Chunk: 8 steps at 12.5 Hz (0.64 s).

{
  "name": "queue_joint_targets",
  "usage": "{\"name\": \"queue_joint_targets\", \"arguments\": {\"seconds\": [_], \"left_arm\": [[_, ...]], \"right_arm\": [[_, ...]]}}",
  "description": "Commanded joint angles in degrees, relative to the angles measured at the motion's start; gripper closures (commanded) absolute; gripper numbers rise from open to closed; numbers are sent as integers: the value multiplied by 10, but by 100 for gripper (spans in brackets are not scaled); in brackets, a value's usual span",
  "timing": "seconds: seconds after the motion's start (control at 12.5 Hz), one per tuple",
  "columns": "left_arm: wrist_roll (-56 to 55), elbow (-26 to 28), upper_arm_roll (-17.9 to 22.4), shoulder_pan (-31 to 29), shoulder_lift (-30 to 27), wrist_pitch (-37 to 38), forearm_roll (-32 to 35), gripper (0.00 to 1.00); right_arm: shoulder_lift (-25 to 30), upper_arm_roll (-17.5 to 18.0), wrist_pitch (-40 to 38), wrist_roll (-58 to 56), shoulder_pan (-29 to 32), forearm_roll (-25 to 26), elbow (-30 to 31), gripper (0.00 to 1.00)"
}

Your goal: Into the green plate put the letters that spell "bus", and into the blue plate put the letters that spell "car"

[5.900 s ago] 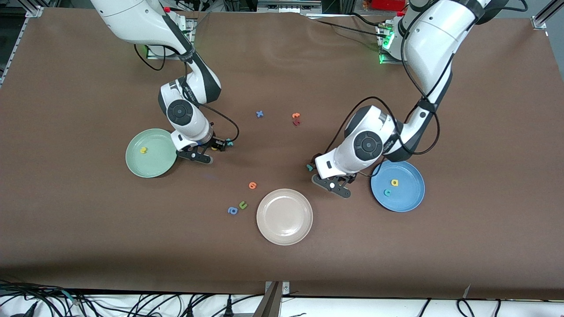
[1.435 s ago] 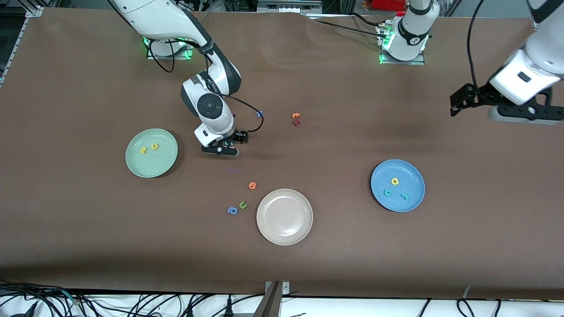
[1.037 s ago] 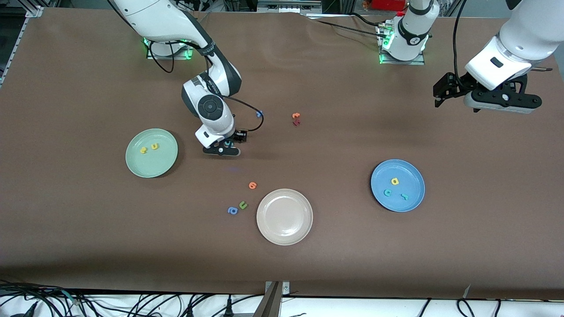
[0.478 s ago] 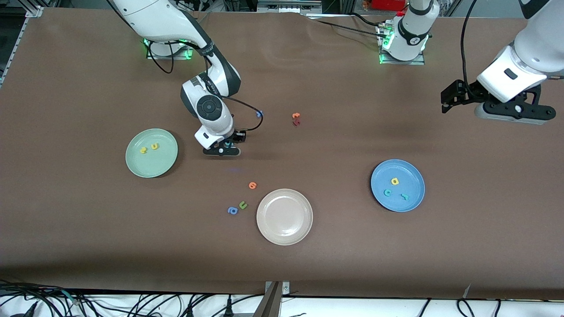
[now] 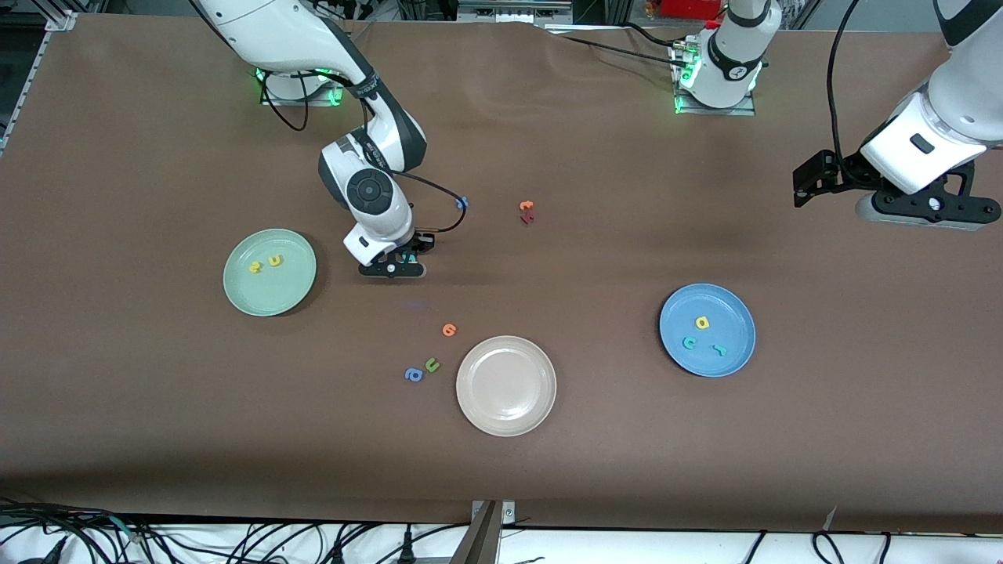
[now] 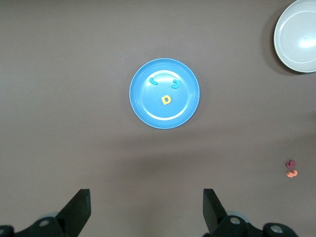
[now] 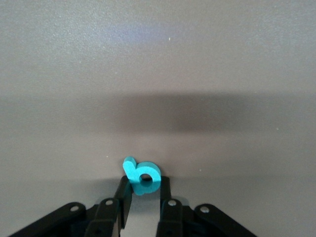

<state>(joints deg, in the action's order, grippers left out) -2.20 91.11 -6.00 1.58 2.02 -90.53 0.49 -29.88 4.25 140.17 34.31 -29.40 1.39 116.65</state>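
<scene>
My right gripper (image 5: 407,258) is low at the table beside the green plate (image 5: 258,294), shut on the teal "b" (image 7: 142,176), which sits pinched between its fingertips (image 7: 165,186). A yellow "s" (image 5: 255,268) and a yellow "u" (image 5: 275,260) lie in the green plate. The blue plate (image 5: 674,313) holds a yellow "a" (image 5: 702,322), a teal "c" (image 5: 689,342) and a teal "r" (image 5: 719,349). My left gripper (image 5: 809,182) waits high over the left arm's end of the table, open and holding nothing. Its wrist view looks down on the blue plate (image 6: 148,106).
A cream plate (image 5: 506,385) lies nearest the front camera. Beside it are an orange letter (image 5: 449,330), an olive "u" (image 5: 432,364) and a blue "a" (image 5: 413,374). Farther back lie a blue letter (image 5: 462,203), an orange letter (image 5: 526,206) and a dark red one (image 5: 526,218).
My right gripper's fingers have closed onto the teal "b" while staying low at the same spot. The left arm has risen high from low beside the blue plate.
</scene>
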Motion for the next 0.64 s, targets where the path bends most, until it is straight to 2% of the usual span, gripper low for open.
{"name": "queue_joint_targets", "arguments": {"seconds": [0.0, 0.32, 0.56], "left_arm": [[1, -22, -3, -2, 9, 17, 7, 0], [0, -22, -4, -2, 10, 17, 7, 0], [0, -22, -4, -2, 10, 17, 7, 0]], "right_arm": [[-11, -2, 4, -8, 3, 8, 2, 84], [10, -19, -18, -16, 3, 7, -2, 85], [74, -64, -129, -58, 3, 7, -14, 85]]}}
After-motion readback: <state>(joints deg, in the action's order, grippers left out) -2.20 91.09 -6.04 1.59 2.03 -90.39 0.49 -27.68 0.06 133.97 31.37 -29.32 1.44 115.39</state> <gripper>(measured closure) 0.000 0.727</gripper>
